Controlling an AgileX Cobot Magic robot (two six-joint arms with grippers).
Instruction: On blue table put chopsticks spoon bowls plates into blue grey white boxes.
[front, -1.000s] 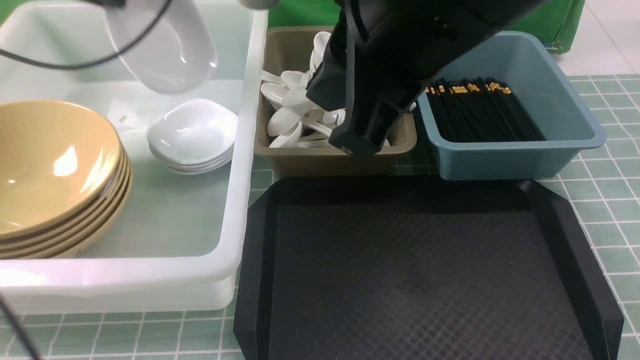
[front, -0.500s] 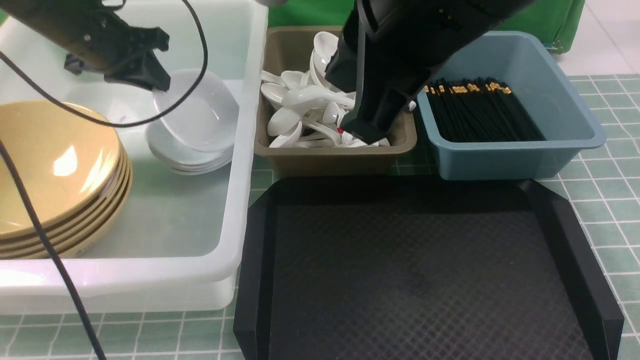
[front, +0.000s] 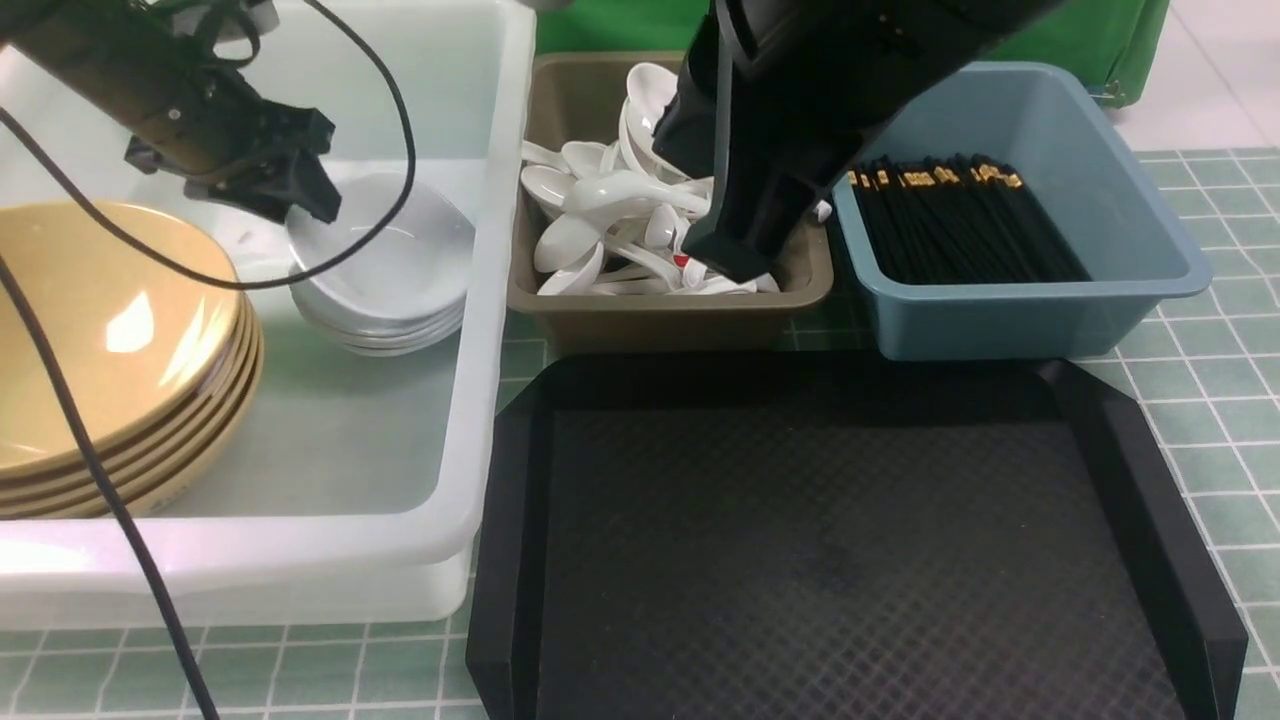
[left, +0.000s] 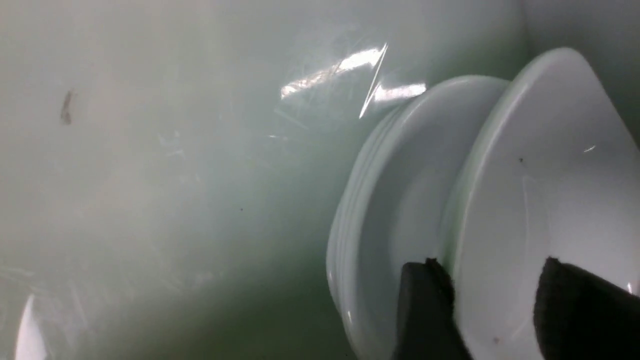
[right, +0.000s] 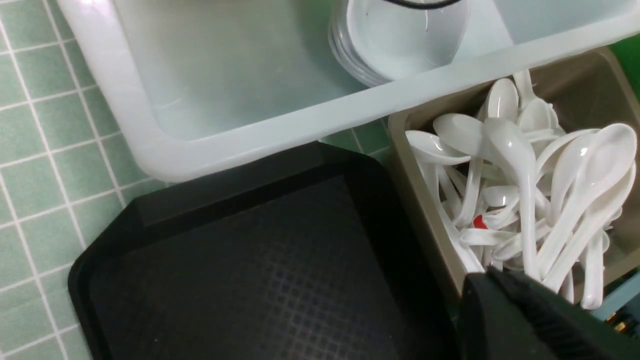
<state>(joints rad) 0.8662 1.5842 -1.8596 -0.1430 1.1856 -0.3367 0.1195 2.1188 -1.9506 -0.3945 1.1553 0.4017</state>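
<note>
Front view: the left gripper (front: 310, 200) hangs inside the white tub (front: 490, 300), its jaws standing apart astride the rim of the top plate (front: 400, 235), which lies tilted on the stack of plates (front: 390, 325). The left wrist view shows one of its fingers (left: 425, 310) outside that rim and the other inside. Yellow bowls (front: 110, 330) sit stacked beside the plates in the same tub. The right gripper (front: 738, 258) is closed, nothing seen in it, high over the spoons (front: 600, 195) in the olive-grey box (front: 650, 315). Chopsticks (front: 960, 225) fill the slate-blue box (front: 1000, 320). A black tray (front: 830, 560) lies on the tiled surface (front: 1220, 380).
</note>
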